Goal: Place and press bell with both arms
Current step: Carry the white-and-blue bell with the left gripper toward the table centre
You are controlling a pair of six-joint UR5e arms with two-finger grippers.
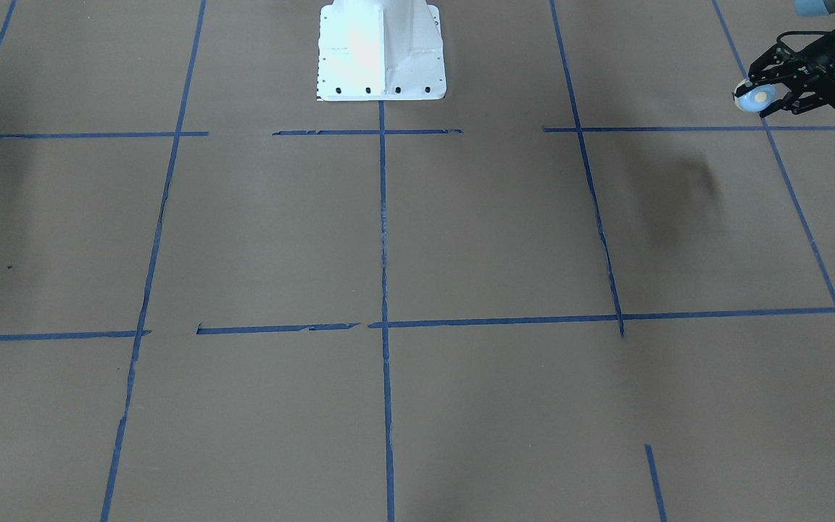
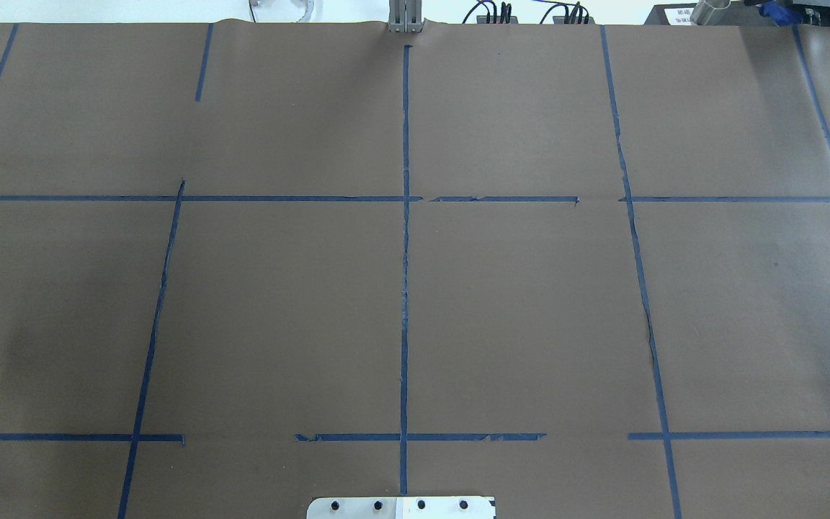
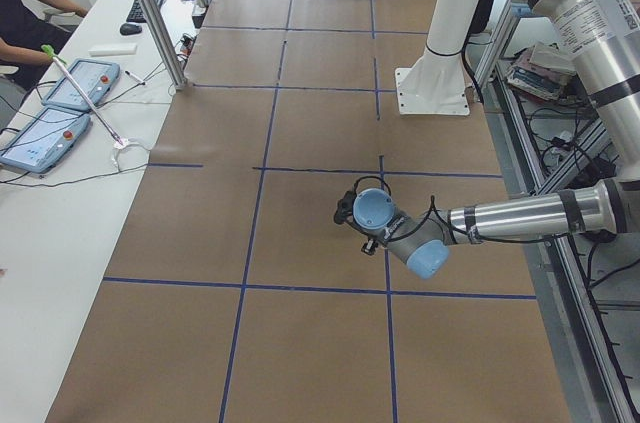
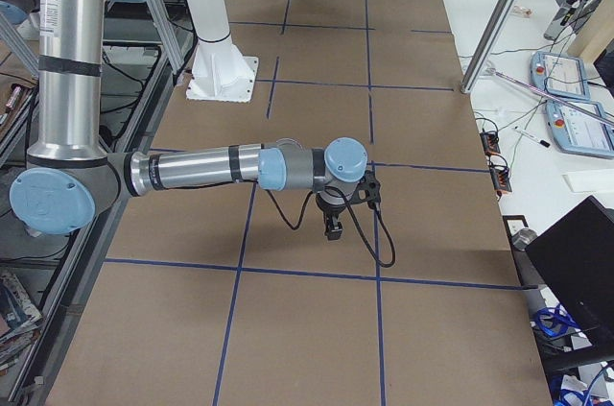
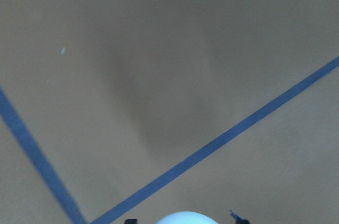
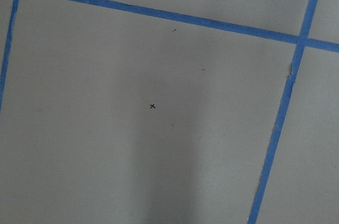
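The bell [image 1: 757, 96], light-blue dome with a cream ring, sits between the fingers of my left gripper [image 1: 752, 94] at the far right edge of the front-facing view, held above the brown table. Its dome top shows at the bottom edge of the left wrist view [image 5: 184, 217]. In the left side view the left gripper [image 3: 350, 213] hangs over a tape line. My right gripper [image 4: 333, 224] shows in the right side view, pointing down over the table; I cannot tell whether it is open or shut. The right wrist view shows only bare paper and tape.
Brown paper with a blue tape grid [image 2: 405, 288] covers the table. The white pedestal base [image 1: 381, 51] stands at the robot's edge in the middle. A side table with tablets [image 3: 80, 83] and a seated person [image 3: 20, 13] lies beyond the far edge.
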